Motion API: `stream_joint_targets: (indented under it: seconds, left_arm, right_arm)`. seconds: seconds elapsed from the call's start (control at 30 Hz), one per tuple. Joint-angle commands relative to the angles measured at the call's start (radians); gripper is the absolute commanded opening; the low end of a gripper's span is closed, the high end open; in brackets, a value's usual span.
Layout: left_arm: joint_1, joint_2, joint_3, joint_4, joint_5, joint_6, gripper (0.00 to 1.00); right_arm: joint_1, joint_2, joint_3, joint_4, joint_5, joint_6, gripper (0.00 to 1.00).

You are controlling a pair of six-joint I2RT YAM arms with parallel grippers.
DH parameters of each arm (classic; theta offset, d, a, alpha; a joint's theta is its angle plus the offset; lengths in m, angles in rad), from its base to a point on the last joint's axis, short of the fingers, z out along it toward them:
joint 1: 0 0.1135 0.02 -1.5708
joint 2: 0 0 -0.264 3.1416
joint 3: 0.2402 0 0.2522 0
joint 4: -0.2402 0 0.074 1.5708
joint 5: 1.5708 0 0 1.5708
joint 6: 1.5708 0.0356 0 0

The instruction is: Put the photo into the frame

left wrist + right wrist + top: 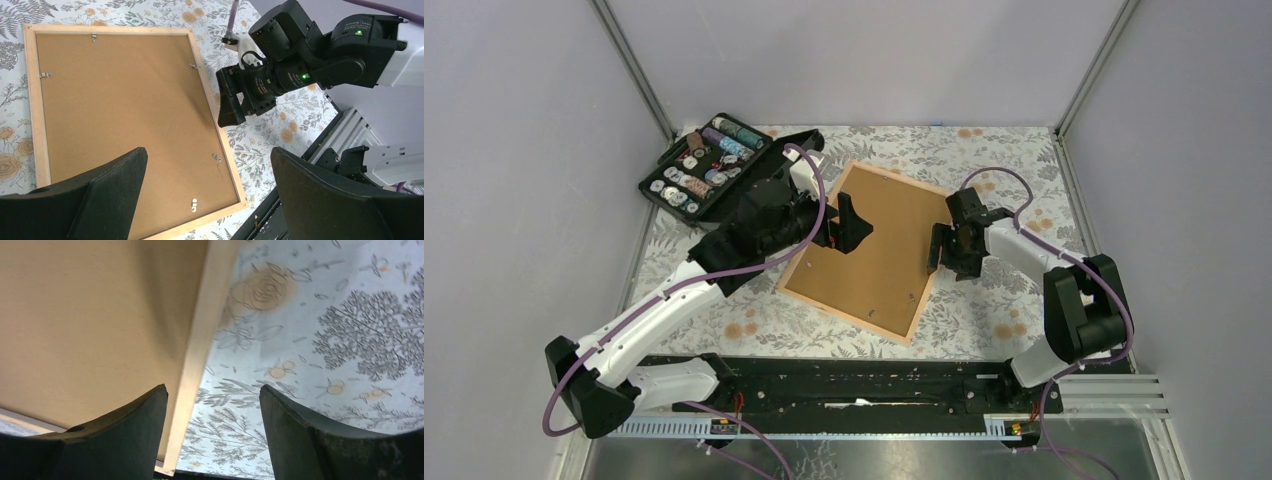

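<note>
The pale wood frame [844,314] lies flat and face down, skewed, in the middle of the flowered table [984,310], right of an open black case [709,165]. A plain brown backing board [879,250] fills it, held by small metal tabs. The left gripper [849,225] hangs over the frame's left part with its jaws wide apart and empty, while the right gripper [944,250] reaches low to the right rim, jaws apart with the edge between them.

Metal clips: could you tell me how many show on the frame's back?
5 clips: one top, one left, two right, one bottom edge; left gripper may hide more.
</note>
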Motion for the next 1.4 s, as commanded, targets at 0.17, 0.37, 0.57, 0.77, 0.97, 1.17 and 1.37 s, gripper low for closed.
stream_joint_targets:
  seconds: [0.17,0.37,0.57,0.77,0.97,1.17,1.37]
  left_arm:
    - [0.004,0.001,0.002,0.040,-0.016,0.002,0.99]
    - [0.003,-0.008,0.002,0.040,-0.011,0.003,0.99]
    - [0.004,-0.007,0.003,0.040,0.008,-0.001,0.99]
    - [0.004,-0.022,0.005,0.038,0.001,0.002,0.99]
    - [0.003,-0.025,0.006,0.042,0.016,-0.001,0.99]
    - [0.003,-0.021,0.003,0.046,0.033,-0.007,0.99]
    - [0.004,-0.008,0.005,0.042,0.022,-0.004,0.99]
  right_arm:
    - [0.012,-0.031,-0.006,0.021,-0.009,0.065,0.69]
    - [0.040,0.027,-0.044,0.067,0.003,0.046,0.65]
    - [0.042,0.091,-0.022,0.057,0.047,-0.034,0.39]
    - [0.037,0.125,0.057,0.001,0.173,-0.119,0.00]
    - [0.009,0.202,0.139,-0.025,0.267,-0.263,0.00]
    - [-0.009,0.280,0.229,-0.028,0.366,-0.310,0.00]
    - [-0.033,0.248,0.272,-0.008,0.255,-0.289,0.28]
